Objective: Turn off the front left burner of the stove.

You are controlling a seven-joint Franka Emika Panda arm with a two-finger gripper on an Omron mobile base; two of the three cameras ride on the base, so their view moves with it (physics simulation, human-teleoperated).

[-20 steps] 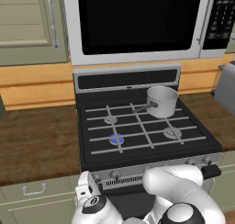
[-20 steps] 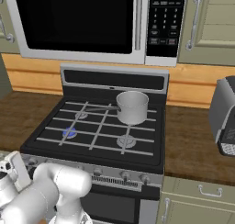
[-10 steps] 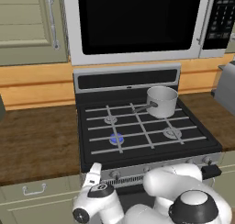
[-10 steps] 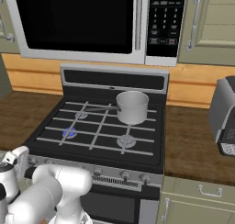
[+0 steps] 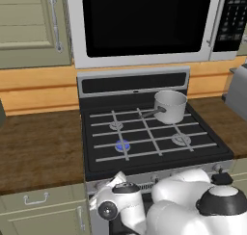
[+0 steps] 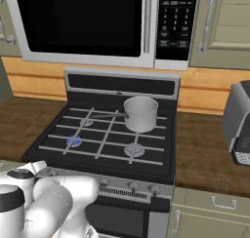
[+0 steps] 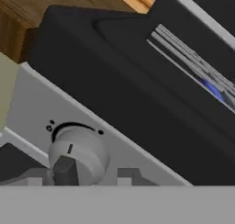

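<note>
Blue flame marks the front left burner (image 5: pixel 122 145) on the stove (image 6: pixel 146 168) as lit; its smooth, rigid grey knob (image 7: pixel 79 155), on the silver front strip, probably wants pinching across its sides, though whether the jaws grip it I cannot tell.

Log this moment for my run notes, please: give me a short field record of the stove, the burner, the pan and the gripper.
stove: black gas range, pale grates
front left burner: lit, blue flame
saucepan: steel, on back right burner
knob: round, silver, on front strip, close before the gripper
gripper: low at the stove's front left, fingers at the knob; open or shut unclear
</note>
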